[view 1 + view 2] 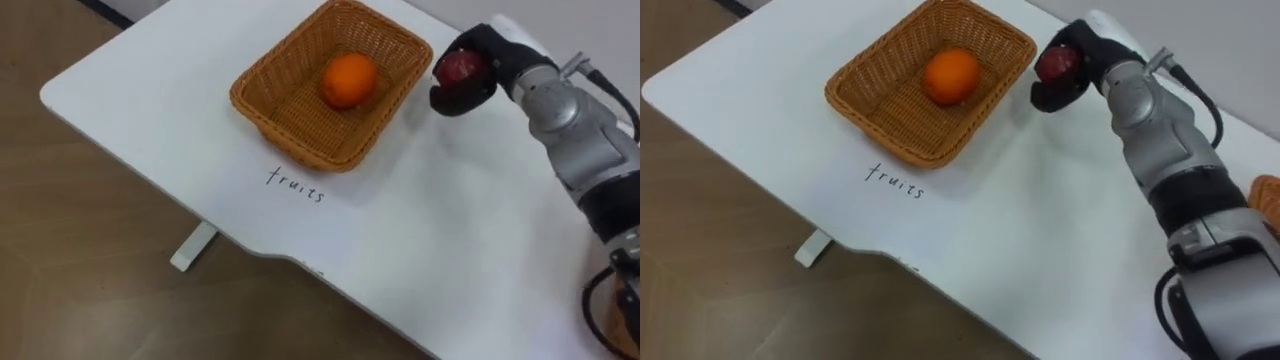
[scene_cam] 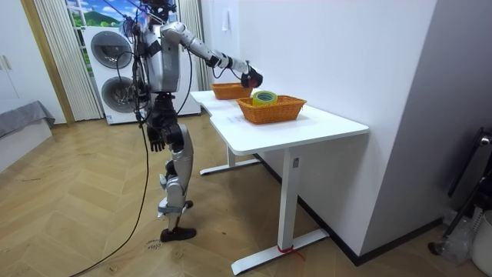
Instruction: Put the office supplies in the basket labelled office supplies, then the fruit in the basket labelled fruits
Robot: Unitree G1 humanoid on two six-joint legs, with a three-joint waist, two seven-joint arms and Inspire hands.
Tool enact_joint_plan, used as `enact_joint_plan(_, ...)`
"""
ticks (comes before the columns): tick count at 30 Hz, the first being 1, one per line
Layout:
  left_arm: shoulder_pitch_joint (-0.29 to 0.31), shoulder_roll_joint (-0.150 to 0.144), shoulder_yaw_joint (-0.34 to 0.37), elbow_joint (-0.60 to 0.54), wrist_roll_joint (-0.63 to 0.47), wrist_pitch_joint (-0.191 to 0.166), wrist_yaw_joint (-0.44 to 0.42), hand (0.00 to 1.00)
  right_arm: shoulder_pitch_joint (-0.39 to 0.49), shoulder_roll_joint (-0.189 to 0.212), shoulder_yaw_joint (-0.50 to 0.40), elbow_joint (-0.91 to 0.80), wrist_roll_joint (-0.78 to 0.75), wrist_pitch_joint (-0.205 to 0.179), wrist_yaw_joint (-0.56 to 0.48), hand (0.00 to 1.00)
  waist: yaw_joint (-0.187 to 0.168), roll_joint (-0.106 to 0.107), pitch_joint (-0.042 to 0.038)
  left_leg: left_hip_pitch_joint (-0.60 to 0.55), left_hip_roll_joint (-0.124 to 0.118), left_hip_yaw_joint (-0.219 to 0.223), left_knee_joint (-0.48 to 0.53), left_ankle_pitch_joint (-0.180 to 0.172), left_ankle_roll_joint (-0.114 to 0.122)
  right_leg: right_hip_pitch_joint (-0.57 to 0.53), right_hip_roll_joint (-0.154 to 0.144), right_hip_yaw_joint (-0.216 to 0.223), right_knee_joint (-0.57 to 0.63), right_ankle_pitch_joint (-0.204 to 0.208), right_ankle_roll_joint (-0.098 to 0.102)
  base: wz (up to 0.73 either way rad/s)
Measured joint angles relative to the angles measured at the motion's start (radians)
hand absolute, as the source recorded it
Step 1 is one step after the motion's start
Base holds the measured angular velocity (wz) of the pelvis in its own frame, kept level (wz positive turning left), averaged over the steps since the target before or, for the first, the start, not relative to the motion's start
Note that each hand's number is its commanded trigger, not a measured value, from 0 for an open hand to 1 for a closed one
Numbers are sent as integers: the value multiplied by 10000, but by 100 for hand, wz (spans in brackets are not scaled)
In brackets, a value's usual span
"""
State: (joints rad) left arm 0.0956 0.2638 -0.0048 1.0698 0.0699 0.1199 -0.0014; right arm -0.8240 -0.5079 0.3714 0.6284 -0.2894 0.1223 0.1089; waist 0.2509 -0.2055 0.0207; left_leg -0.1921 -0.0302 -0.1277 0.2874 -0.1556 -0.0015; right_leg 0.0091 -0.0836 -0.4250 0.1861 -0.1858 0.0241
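A wicker basket [image 1: 290, 108] stands at the far side of the white table [image 1: 430, 240], with the handwritten word "fruits" [image 1: 296, 184] in front of it. An orange [image 1: 348, 80] lies inside. My right hand [image 1: 470, 88] hovers just right of the basket's rim, shut on a dark red fruit [image 1: 460, 66] that shows between its black fingers. In the room view my left hand [image 2: 156, 138] hangs beside my thigh, away from the table. A second wicker basket [image 2: 270, 109] in the room view holds a yellow-green tape roll [image 2: 264, 98].
I stand at the table's long side, with stacked washing machines [image 2: 114, 73] behind me. The table's front edge [image 1: 240, 245] runs diagonally, wooden floor below it. The second basket's rim [image 1: 1268, 195] peeks in at the far right.
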Motion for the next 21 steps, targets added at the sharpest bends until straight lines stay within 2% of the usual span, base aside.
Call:
enact_joint_plan(4, 97, -10, 52, 2, -62, -3, 158, 0, 1, -87, -2, -759, -85, 77, 181, 100, -119, 125, -101, 513, 9, 77, -207, 5, -1, 380, -12, 30, -3, -3, 4, -11)
enact_joint_plan(6, 270, -122, 317, -35, -229, 25, 268, 0, -1, -137, -9, -1295, -195, 128, 295, 100, -262, 189, -226, 675, 12, 143, -227, 3, 0, 523, -16, 84, -6, -16, 25, -8)
enact_joint_plan(11, 570, -384, 665, -385, -175, 64, 371, 0, 0, -206, -118, -1872, -715, 544, 411, 100, -377, 169, -241, 950, -3, 135, -305, 11, -8, 815, -18, 94, -19, -18, 29, -1)
enact_joint_plan(14, 603, -410, 798, -409, -191, 70, 356, 0, 1, -204, -328, -2120, -753, 569, 463, 100, -401, 171, -238, 1011, -11, 121, -300, 35, -8, 889, -22, 92, -16, -18, 29, 0)
enact_joint_plan(17, 626, -404, 816, -406, -193, 99, 318, 0, 25, -201, -398, -2838, -823, 866, 469, 100, -388, 174, -235, 1025, -15, 106, -313, 67, -12, 893, -22, 98, -13, -19, 28, 0)
enact_joint_plan(21, 574, -416, 813, -397, -222, 145, 327, 0, 279, -89, -400, -3872, -1050, 957, 504, 100, -367, 180, -220, 1237, -40, 19, -486, 136, -20, 1059, -35, 40, -14, -22, 33, 5)
